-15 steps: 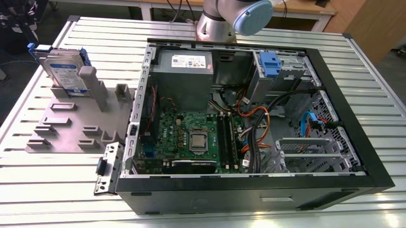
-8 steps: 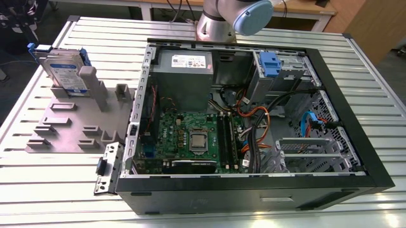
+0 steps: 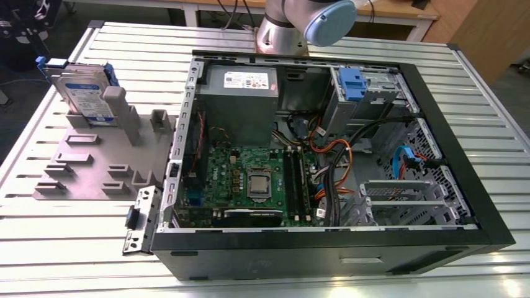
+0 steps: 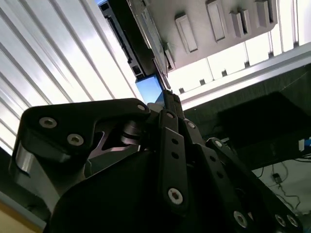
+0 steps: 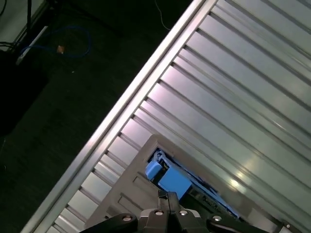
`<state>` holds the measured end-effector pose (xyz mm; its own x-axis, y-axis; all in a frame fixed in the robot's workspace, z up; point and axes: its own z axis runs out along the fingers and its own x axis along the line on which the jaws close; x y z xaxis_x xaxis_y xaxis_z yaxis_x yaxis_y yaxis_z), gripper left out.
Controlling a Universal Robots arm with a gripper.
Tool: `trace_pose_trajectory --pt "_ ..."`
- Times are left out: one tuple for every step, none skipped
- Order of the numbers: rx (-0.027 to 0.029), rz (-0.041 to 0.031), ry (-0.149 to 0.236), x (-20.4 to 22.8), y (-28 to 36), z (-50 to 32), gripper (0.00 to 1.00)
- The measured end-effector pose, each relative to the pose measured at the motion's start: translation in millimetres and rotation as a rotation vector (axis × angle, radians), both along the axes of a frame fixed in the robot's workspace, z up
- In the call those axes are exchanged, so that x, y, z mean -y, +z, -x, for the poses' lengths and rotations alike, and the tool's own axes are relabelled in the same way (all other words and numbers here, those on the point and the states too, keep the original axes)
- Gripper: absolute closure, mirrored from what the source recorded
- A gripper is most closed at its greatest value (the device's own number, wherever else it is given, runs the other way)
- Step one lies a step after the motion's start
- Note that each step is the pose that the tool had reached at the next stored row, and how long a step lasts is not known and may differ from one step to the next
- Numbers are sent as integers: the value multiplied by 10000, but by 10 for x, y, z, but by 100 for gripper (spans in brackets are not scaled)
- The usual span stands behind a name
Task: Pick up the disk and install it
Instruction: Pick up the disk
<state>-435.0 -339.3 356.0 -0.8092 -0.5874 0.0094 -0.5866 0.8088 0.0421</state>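
Silver disk stands on edge in grey holder — claw together, empty.

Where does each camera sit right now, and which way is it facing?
Exterior view: off the arm, angled down on the table, open computer case and the disk standing in the grey fixture; the arm shows behind it.
First wrist view: on the wrist, looking past the gripper at the disk's blue rail, table edge and floor.
Second wrist view: on the wrist, looking past the gripper at the fixture and table.
Both wrist views share the gripper and blue rail.
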Motion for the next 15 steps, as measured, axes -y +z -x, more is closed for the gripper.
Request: trace_pose_trajectory --pt "0 0 172 0 0 0 89" --pt "0 0 330 0 0 0 89" --pt "0 0 494 0 0 0 89" --pt "0 0 671 0 0 0 89" --pt "-1 0 827 0 0 0 89" --pt "-1 1 984 0 0 0 89" --pt "-1 0 1127 0 0 0 89" --pt "-1 0 1262 0 0 0 89" --pt "0 0 1405 0 -1 0 89" --pt "0 0 1555 0 -1 0 89" --pt "0 0 1682 0 -1 0 89" --pt "-1 0 1798 0 0 0 89" --pt "0 0 1915 0 -1 0 89" --pt "0 0 2034 0 -1 0 89" --pt "0 0 2138 0 -1 0 89"
